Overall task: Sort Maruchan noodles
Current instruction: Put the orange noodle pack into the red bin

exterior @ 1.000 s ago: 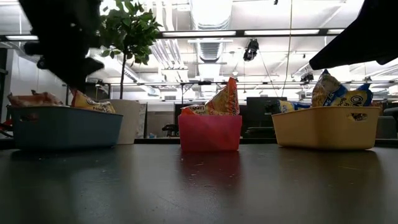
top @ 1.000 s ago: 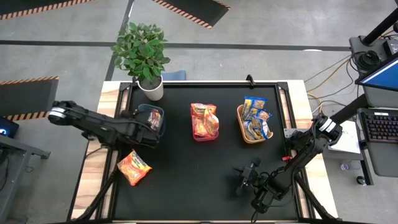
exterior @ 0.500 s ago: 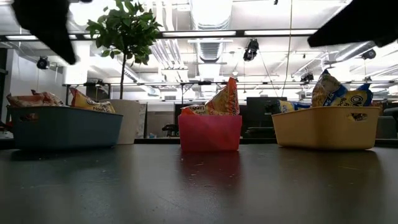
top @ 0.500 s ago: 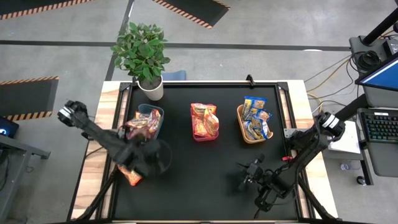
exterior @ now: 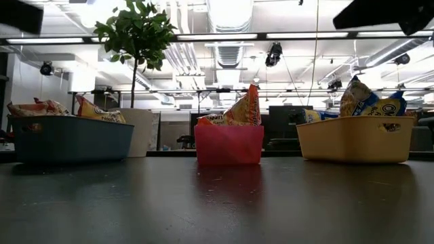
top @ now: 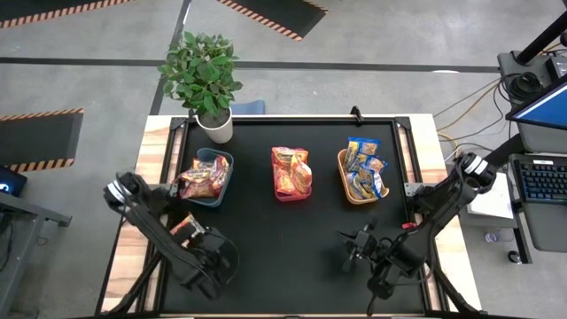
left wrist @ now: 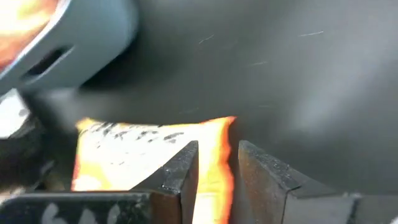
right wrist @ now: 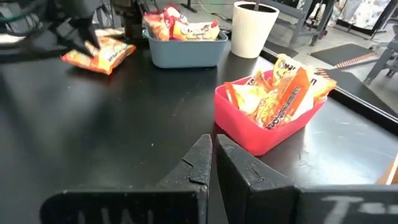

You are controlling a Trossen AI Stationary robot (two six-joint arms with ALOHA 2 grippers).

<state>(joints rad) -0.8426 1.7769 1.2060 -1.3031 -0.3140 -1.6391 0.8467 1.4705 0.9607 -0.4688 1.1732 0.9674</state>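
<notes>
One orange Maruchan noodle packet (top: 185,227) lies flat on the black mat at the table's left. My left gripper (left wrist: 217,152) hangs over it, pointing steeply down. Its fingers are open by a narrow gap above the packet's edge (left wrist: 219,134) and hold nothing. In the right wrist view the same packet (right wrist: 99,53) shows under the blurred left gripper (right wrist: 78,36). More packets fill the teal bin (top: 221,189), the red bin (top: 291,197) and the tan bin (top: 341,182). My right gripper (right wrist: 211,146) hovers shut over the mat near the front right (top: 348,251).
The three bins stand in a row across the mat's far half, teal (exterior: 71,141), red (exterior: 229,145), tan (exterior: 356,139). A potted plant (top: 208,84) stands behind the teal bin. The mat's middle and near part (top: 283,257) is bare.
My left gripper has swung from over the teal bin toward the table's near edge and sunk a little, turning at the wrist. It now hangs over the orange packet on the mat. My right gripper has risen a little. The packet has stayed where it lay.
</notes>
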